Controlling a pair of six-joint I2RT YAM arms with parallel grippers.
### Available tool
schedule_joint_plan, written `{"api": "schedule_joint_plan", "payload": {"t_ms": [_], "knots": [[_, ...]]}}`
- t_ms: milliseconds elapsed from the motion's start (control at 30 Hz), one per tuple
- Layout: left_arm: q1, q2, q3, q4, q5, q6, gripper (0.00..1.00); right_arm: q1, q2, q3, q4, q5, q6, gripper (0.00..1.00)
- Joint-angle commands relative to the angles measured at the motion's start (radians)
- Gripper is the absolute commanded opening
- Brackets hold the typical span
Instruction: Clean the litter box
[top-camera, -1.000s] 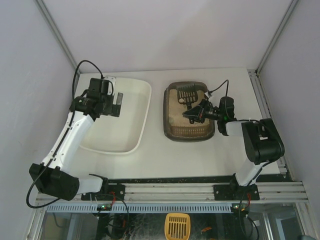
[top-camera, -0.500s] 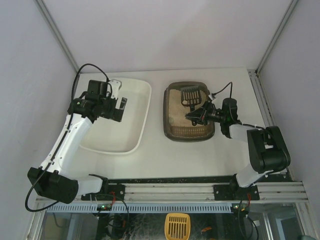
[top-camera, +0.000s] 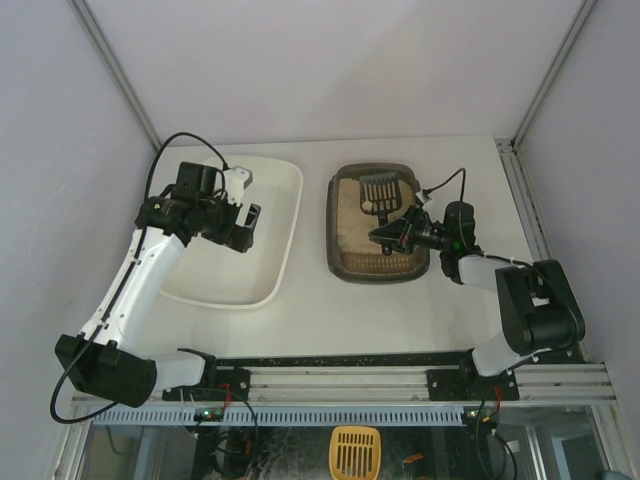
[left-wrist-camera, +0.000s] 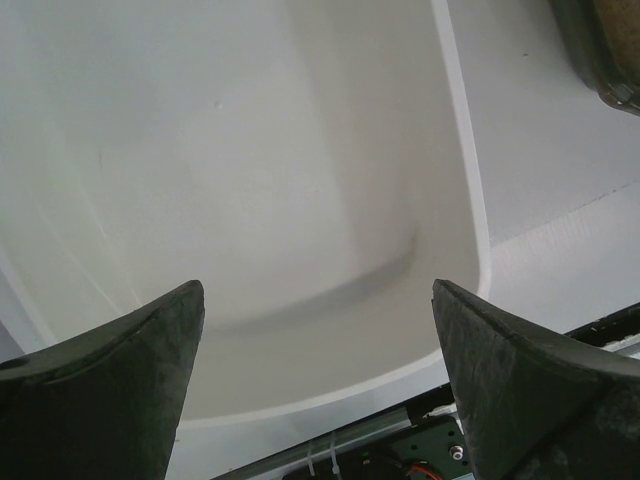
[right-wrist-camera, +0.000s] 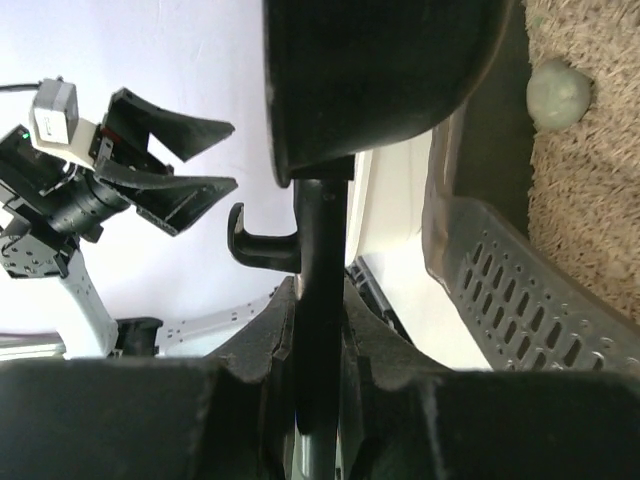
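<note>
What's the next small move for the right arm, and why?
Probably dip the scoop and slide its slotted head under the grey clump. The right gripper is shut on the scoop's handle, the head is over the litter box, and the clump lies on the litter, not yet scooped.

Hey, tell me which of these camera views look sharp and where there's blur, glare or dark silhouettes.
Top external: evenly lit and sharp, no harsh shadows around the white tray or litter box. Left wrist: tray sharp with a mild sheen, left claw dark and blurred. Right wrist: the scoop is a backlit, near-black silhouette; the litter looks crisp.
</note>
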Motion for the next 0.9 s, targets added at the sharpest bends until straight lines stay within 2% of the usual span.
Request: {"api": "schedule_joint_plan", "payload": {"t_ms": [0, 67, 167, 200, 233, 300, 433, 533, 633, 733, 767, 833, 867], "knots": [[0.002, -0.018, 0.012, 0.007, 0.025, 0.022, 0.99, -0.042, -0.036, -0.003, 0.055, 0.002, -0.013, 0.0], [0.001, -0.01, 0.017, 0.004, 0.02, 0.021, 0.99, -0.002, -0.048, 0.031, -0.025, -0.022, -0.066, 0.0], [0.001, -0.009, 0.019, 0.006, 0.015, 0.021, 0.99, -0.107, -0.076, -0.065, 0.102, 0.008, -0.012, 0.0], [0.002, -0.012, 0.017, 0.008, 0.016, 0.023, 0.99, -0.1, -0.08, -0.063, 0.123, 0.002, -0.01, 0.0], [0.002, -0.012, 0.016, 0.009, 0.012, 0.023, 0.99, -0.067, -0.095, -0.036, 0.066, -0.011, -0.058, 0.0], [0.002, -0.01, 0.017, 0.01, -0.008, 0.019, 0.98, -0.006, -0.156, 0.042, -0.185, -0.006, -0.276, 0.0], [0.002, -0.01, 0.014, 0.018, -0.02, 0.016, 0.98, -0.062, -0.253, 0.081, -0.366, 0.022, -0.462, 0.0], [0.002, -0.009, 0.016, 0.02, -0.039, 0.012, 0.98, -0.029, -0.262, 0.149, -0.558, 0.037, -0.614, 0.0], [0.002, -0.014, 0.01, 0.026, -0.049, 0.012, 0.98, -0.041, -0.286, 0.081, -0.497, 0.105, -0.575, 0.0], [0.002, -0.015, 0.008, 0.03, -0.056, 0.012, 0.98, 0.036, -0.265, 0.134, -0.6, 0.094, -0.666, 0.0], [0.002, -0.016, 0.007, 0.029, -0.06, 0.012, 0.98, 0.022, -0.276, 0.109, -0.546, 0.086, -0.635, 0.0], [0.001, -0.02, 0.006, 0.03, -0.061, 0.012, 0.98, -0.081, -0.273, 0.011, -0.339, 0.057, -0.443, 0.0], [0.001, -0.022, 0.003, 0.031, -0.059, 0.012, 0.98, -0.12, -0.246, -0.009, -0.291, 0.045, -0.409, 0.0]]}}
